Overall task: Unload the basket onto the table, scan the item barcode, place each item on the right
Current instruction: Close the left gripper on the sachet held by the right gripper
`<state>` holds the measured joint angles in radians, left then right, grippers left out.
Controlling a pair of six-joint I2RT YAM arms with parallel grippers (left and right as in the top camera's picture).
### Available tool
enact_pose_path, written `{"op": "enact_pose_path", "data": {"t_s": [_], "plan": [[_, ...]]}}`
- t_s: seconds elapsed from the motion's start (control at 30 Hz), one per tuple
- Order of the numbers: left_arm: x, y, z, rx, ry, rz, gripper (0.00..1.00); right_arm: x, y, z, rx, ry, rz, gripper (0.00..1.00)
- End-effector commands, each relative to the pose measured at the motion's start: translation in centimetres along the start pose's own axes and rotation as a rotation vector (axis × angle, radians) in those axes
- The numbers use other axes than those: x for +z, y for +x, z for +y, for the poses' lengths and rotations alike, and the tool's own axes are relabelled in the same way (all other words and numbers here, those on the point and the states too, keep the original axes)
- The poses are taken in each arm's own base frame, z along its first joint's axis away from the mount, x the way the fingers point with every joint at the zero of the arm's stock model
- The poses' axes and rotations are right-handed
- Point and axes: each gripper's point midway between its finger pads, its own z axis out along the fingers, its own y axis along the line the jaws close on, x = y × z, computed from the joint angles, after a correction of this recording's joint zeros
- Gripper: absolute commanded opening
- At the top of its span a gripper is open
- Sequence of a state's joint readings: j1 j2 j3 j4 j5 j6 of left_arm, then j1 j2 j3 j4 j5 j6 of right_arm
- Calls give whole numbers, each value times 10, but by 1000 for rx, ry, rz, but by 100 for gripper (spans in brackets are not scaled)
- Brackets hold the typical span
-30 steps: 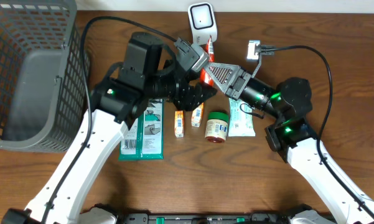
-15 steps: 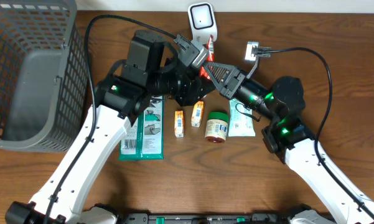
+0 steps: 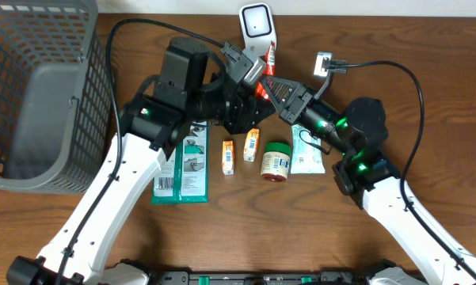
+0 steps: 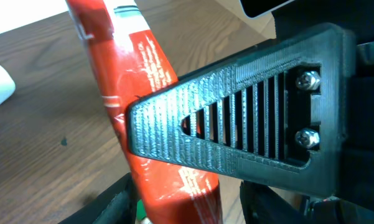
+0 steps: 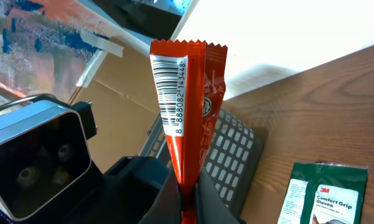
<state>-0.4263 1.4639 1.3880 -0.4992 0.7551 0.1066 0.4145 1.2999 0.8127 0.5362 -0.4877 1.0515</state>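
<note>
While narrower, left claw (image 4: 183, 208) astride packet (image 4: 143, 81).

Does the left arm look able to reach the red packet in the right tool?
Probably yes: the left tool sits right at the red packet, with bare wrapper clear of the right tool.

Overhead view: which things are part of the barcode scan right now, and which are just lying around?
In the job: red packet, clamped in the right gripper; left gripper close by it; white scanner.
Lying about: gloves pack, two small boxes, jar, pale sachet, grey basket.
</note>
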Motion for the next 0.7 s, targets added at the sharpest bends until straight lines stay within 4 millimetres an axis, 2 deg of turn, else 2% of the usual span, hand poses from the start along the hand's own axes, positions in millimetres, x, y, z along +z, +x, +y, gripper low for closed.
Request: {"op": "enact_pose_path", "data": {"t_s": [0.0,0.2,0.57,0.67], "plan": [[-3,-11,-16,13,71,-29,50,4,13,13,-22,-35,47,1],[-1,-6,-17,3,74,-13,46,5,19,16,-21,-44,63,1],[-1,-6,-16,3,70,-13,26,7,24,20,-21,-52,74,1],[-1,-6,-16,3,70,-13,25,7,24,20,-21,-52,74,1]]}}
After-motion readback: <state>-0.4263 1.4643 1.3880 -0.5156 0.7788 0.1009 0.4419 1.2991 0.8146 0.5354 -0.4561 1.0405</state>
